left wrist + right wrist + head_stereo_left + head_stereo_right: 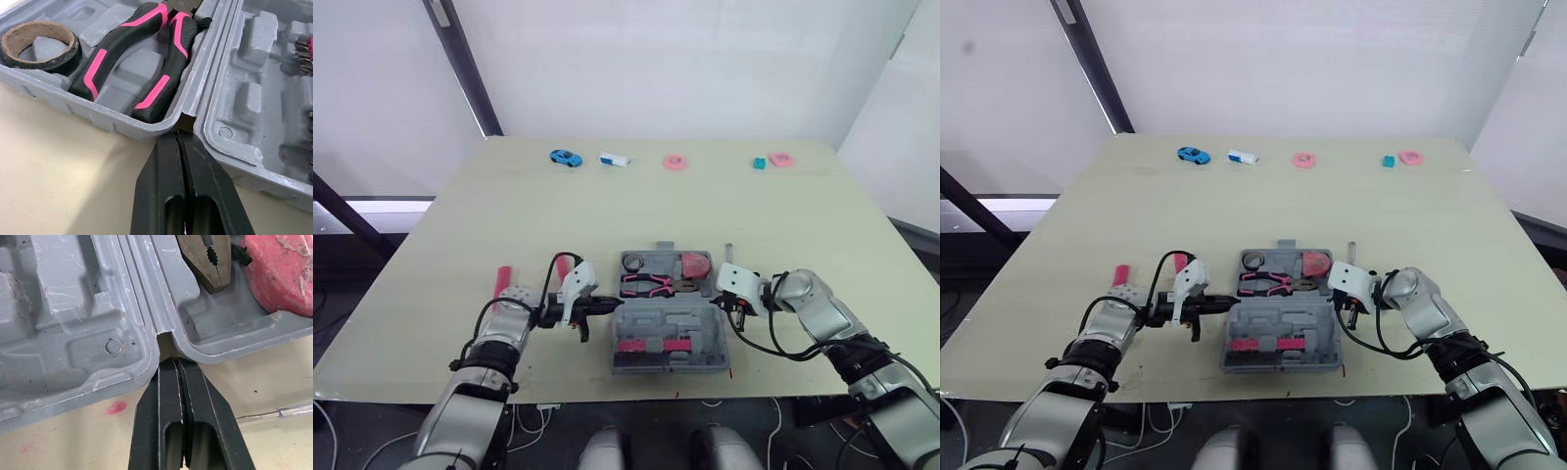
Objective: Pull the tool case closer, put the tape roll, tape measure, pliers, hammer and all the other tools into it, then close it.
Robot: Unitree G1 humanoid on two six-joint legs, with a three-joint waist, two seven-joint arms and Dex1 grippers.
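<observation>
Tool case (666, 319) lies open near the front edge of the table (607, 206), its two halves flat, holding the tape roll (54, 62), the pink-and-black pliers (164, 73) and a red lump (279, 269) that may be the tape measure. The left gripper (178, 134) and right gripper (177, 361) flank it, each with fingers pressed together, tips at the hinge notch on their side. A pink-handled tool (504, 279) lies beside the left arm.

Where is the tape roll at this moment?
In the head views, the tape roll sits inside the open tool case, in the far half's left corner, just behind the pliers' handles.
</observation>
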